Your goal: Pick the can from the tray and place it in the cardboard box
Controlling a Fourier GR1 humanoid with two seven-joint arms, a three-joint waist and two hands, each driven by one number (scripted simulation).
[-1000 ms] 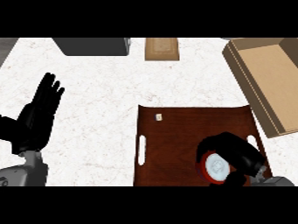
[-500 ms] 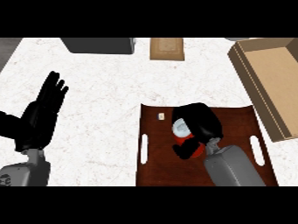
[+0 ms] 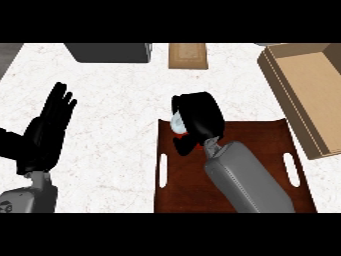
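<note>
Black fingers of the right hand (image 3: pixel 196 116) curl round the can (image 3: pixel 178 122), of which only a pale sliver with a red rim shows at the hand's left side; hand and can sit over the far left corner of the tray (image 3: pixel 269 136), right at its far edge. The grey forearm runs back from there across the tray's middle toward the near edge of the worktop (image 3: pixel 121 90). That tray is a dark red-brown board with a white slot handle near each of its side edges, and it lies on the near right part of the worktop. Off its right side, along the worktop's right edge, the cardboard box (image 3: pixel 298 95) stands open with tan walls and a lighter floor, its near corner just beside the tray's far right corner. At the far edge rest a dark grey block (image 3: pixel 108 52) and a small brown board (image 3: pixel 188 55). White, faintly veined stone makes up the surface. Near the left edge the left hand (image 3: pixel 44 135) rests open, fingers straight and pointing away.
</note>
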